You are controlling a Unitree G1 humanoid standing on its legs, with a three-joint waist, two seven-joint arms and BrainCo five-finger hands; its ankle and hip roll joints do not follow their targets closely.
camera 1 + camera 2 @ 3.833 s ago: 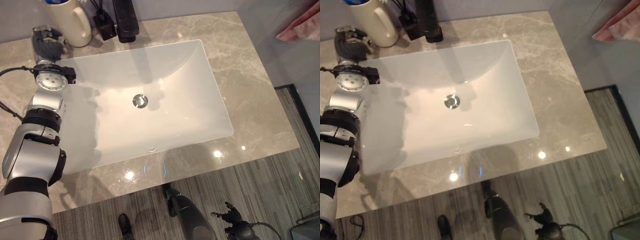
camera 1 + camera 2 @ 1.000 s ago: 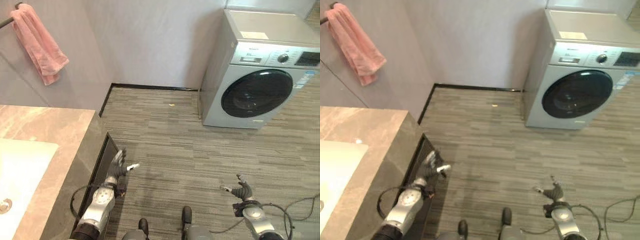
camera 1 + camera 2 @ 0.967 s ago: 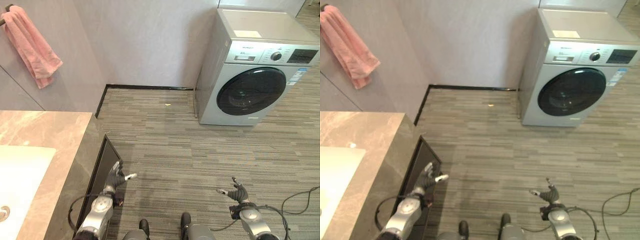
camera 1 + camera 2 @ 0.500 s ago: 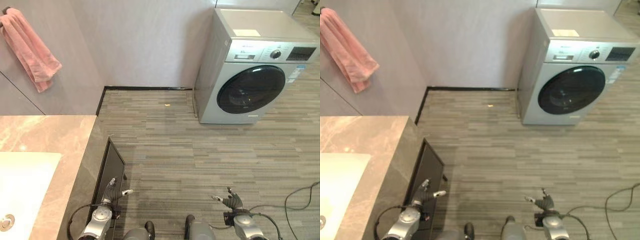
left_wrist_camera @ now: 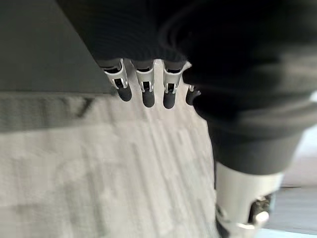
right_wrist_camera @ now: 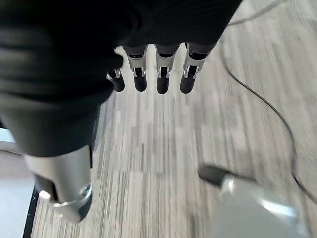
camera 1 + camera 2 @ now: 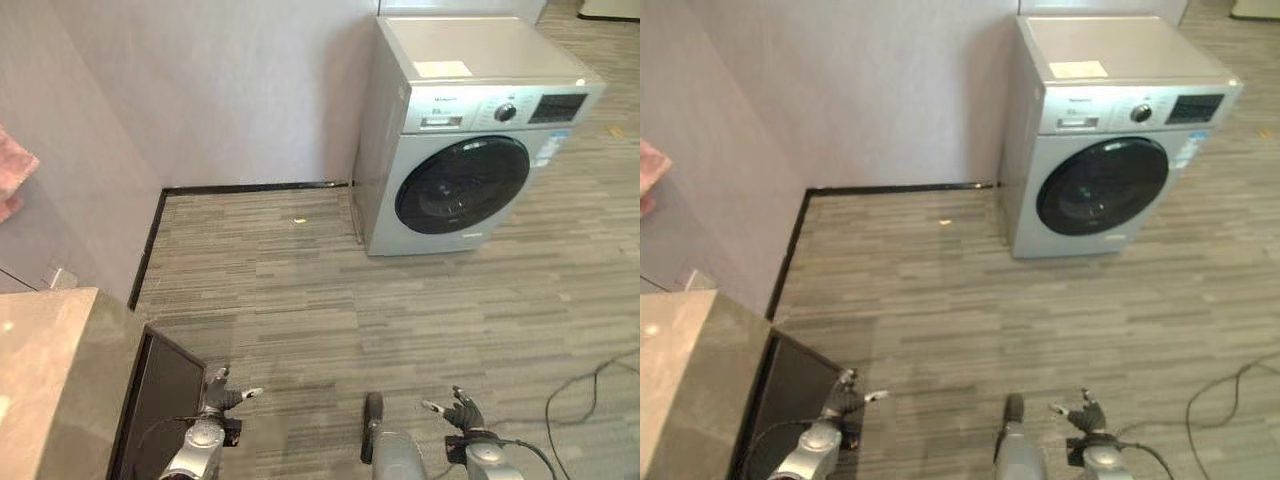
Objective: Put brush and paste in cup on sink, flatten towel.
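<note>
Washing machine point(image 7: 460, 150) upper right, big. Counter corner point(image 7: 50, 370) lower left. Pink towel point(image 7: 12, 175) barely peeking at left edge. Left hand point(image 7: 222, 393) and right hand point(image 7: 458, 410) at bottom, fingers relaxed, holding nothing. Best bet: swing back toward towel before reaching.

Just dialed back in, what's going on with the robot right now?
Nothing is being handled. The left robot hand and right robot hand hang low over the wood-look floor, fingers straight and empty. The head camera faces a washing machine; a corner of the counter and an edge of the pink towel show at left.
</note>
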